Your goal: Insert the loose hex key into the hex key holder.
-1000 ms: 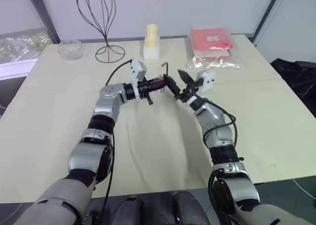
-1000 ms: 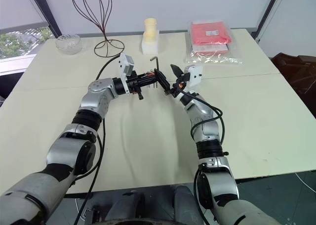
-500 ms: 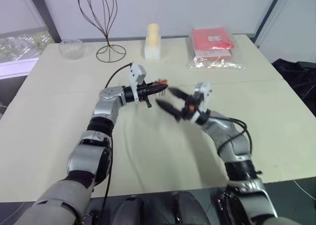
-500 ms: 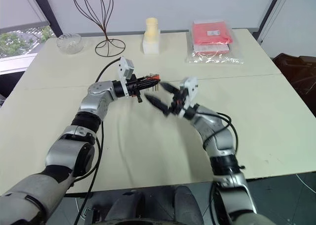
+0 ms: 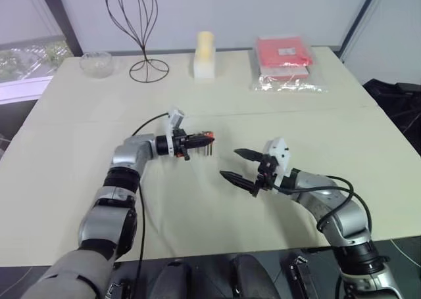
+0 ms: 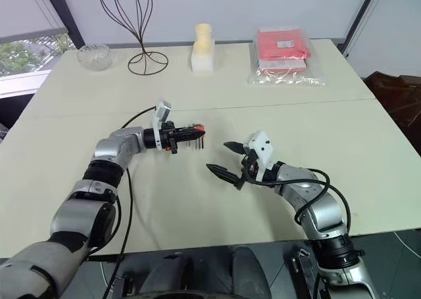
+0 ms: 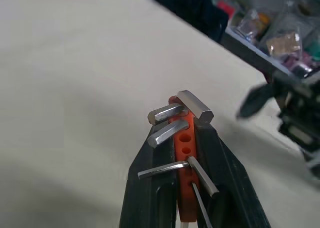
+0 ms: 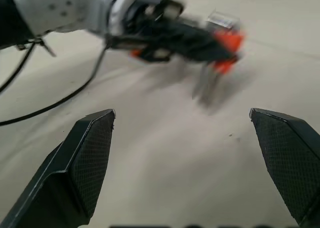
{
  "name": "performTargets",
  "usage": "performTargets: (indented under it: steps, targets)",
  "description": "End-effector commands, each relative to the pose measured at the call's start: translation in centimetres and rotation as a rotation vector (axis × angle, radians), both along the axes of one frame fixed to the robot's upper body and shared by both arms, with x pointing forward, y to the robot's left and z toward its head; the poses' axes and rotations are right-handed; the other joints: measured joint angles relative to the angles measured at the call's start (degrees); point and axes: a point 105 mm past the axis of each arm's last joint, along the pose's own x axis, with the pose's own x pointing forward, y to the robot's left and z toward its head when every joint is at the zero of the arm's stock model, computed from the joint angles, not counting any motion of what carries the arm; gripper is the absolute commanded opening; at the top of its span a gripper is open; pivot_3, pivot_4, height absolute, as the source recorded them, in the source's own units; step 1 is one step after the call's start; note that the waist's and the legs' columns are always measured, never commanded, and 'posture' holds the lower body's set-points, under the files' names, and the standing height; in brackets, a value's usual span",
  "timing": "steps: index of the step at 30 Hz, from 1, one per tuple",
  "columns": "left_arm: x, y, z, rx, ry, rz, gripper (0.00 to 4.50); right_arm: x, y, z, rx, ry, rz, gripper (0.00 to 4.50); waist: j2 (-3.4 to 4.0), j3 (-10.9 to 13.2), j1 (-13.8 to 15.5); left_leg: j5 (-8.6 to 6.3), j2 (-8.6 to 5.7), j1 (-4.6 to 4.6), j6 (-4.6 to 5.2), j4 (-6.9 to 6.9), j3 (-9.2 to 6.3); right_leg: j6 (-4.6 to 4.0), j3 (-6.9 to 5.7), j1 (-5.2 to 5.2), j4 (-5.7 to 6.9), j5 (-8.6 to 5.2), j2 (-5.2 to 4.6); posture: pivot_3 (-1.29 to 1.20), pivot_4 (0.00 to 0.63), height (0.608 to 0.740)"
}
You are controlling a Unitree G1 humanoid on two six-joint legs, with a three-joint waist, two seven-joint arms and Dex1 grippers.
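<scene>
Clutter is kept to the top of the frame – a wire stand (image 5: 136, 33), a glass bowl (image 5: 95, 64), a pale yellow bottle (image 5: 204, 54) and a red packet in clear plastic (image 5: 284, 61) along the table's (image 5: 368, 161) upper edge. At centre, the hex key holder (image 7: 185, 153) is clamped between the left gripper's (image 5: 200, 141) fingers, short keys protruding. Just right of it, the right gripper (image 5: 237, 165) is seen with fingers wide apart, nothing between. The loose hex key cannot be told apart from the keys seated in the holder.
</scene>
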Motion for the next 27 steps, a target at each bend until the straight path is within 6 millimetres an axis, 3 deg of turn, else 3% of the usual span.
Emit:
performTargets:
  steps: [1, 4, 9, 10, 14, 16, 20, 24, 27]
  targets:
    - [0.4, 0.3, -0.6, 0.020, 0.075, 0.048, 0.45, 0.3, 0.4, 1.0, 0.024, -0.058, -0.009, 4.50, 0.00, 0.0, 0.4, 0.00, -0.01, 0.00, 0.00, 0.00, 0.01, 0.00, 0.00, 0.00, 0.00, 0.00, -0.01, 0.00, 0.150, 0.740]
    - [0.7, 0.9, -2.0, 0.039, 0.157, 0.109, 1.76, 0.6, 0.6, 0.9, 0.029, -0.069, -0.020, 4.50, -0.03, 0.0, 0.5, 0.00, -0.02, 0.00, 0.00, 0.03, 0.00, 0.00, 0.00, 0.01, 0.00, 0.00, -0.02, 0.00, 0.150, 0.740]
    - [0.8, 1.2, -2.5, 0.053, 0.176, 0.136, 4.31, 0.9, 0.5, 1.0, 0.032, -0.077, -0.027, 4.50, -0.04, 0.0, 0.5, 0.00, -0.02, 0.13, -0.01, 0.02, -0.01, 0.00, -0.01, 0.15, -0.01, 0.00, -0.03, 0.00, 0.150, 0.740]
    - [0.9, 1.4, -2.6, 0.056, 0.168, 0.150, 4.47, 0.9, 0.5, 1.0, 0.031, -0.076, -0.029, 4.50, -0.04, 0.0, 0.6, 0.00, -0.02, 0.29, 0.00, 0.00, 0.00, 0.00, -0.01, 0.29, -0.01, 0.00, -0.03, 0.00, 0.150, 0.740]
    - [1.9, 3.0, -3.1, 0.154, 0.060, 0.268, 4.47, 0.8, 0.1, 0.8, 0.014, -0.073, -0.033, 4.50, -0.04, 0.0, 0.5, 0.00, 0.01, 0.49, 0.00, -0.07, -0.01, 0.00, -0.01, 0.46, -0.04, 0.00, -0.01, 0.00, 0.150, 0.740]
    - [2.3, 5.2, -3.4, 0.263, -0.036, 0.348, 4.47, 0.6, -0.4, 0.6, -0.001, -0.066, -0.041, 4.50, -0.04, 0.0, 0.3, 0.00, 0.04, 0.50, 0.00, -0.09, 0.00, 0.00, 0.01, 0.44, -0.04, 0.00, -0.01, 0.00, 0.150, 0.740]
    - [1.8, 7.1, -3.1, 0.363, -0.154, 0.383, 4.47, 0.1, -1.1, 0.4, -0.016, -0.048, -0.049, 4.50, -0.03, 0.0, 0.2, 0.00, 0.12, 0.53, 0.00, -0.21, 0.02, -0.01, 0.08, 0.38, -0.04, 0.00, 0.02, 0.00, 0.150, 0.740]
    - [0.6, 8.2, -1.5, 0.319, -0.232, 0.433, 4.47, 0.0, -2.2, 0.3, -0.011, -0.041, -0.106, 4.50, -0.02, 0.0, 0.5, -0.01, 0.11, 0.49, -0.01, -0.25, 0.02, -0.01, 0.10, 0.34, -0.06, 0.00, -0.01, 0.00, 0.150, 0.740]
    - [-0.4, 8.6, -0.2, 0.254, -0.285, 0.502, 4.47, 1.3, -4.1, 0.5, -0.015, -0.092, -0.247, 4.50, -0.03, 0.0, 0.8, -0.01, 0.08, 0.45, -0.01, -0.21, 0.02, -0.01, 0.11, 0.36, -0.11, 0.00, -0.07, 0.00, 0.150, 0.740]
